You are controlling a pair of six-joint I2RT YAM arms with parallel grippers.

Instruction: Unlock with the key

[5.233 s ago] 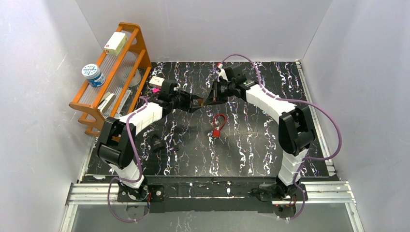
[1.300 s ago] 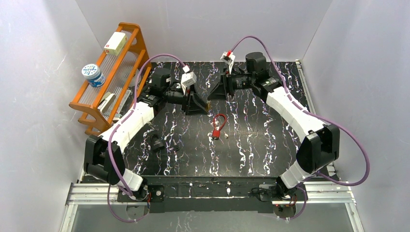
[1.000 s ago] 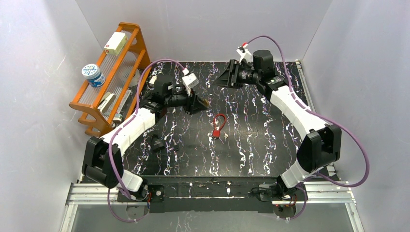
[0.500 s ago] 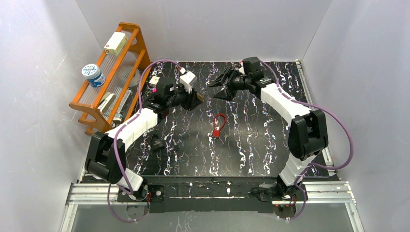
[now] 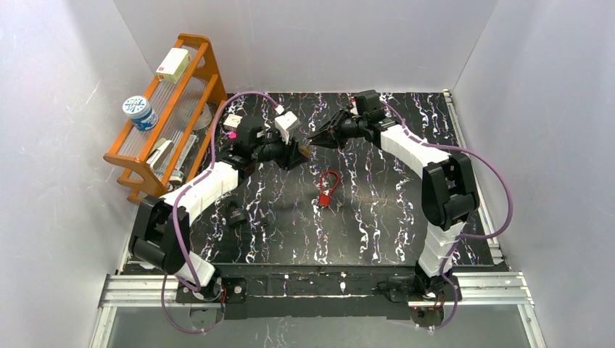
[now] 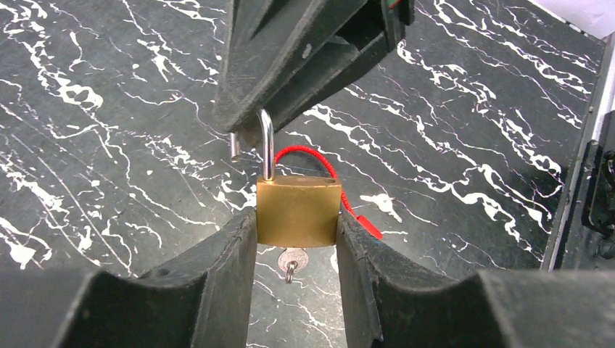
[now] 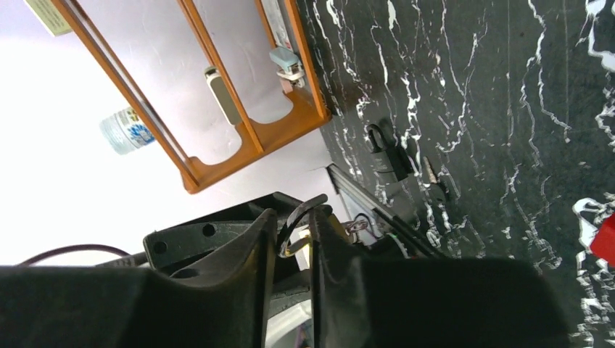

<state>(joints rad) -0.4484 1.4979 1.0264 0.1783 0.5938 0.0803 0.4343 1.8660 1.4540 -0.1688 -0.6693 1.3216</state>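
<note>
Two hands, one padlock point(image 6: 298, 211): my left hand point(image 6: 297, 226) pinches the brass body, my right hand point(image 7: 292, 221) pinches the shackle point(image 6: 267, 152).

I see left arm point(image 5: 203, 185) and right arm point(image 5: 406, 145): white shells, black joints | purple cables point(image 5: 506, 197) | black wedge fingers point(image 6: 203, 286)

Lab test cell: white walls point(image 5: 304, 43) enclose a marbled black mat point(image 5: 377, 217).

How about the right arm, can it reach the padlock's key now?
Probably not: the key sits under the padlock, boxed between the left end effector's fingers; the right end effector grips the shackle.
</note>
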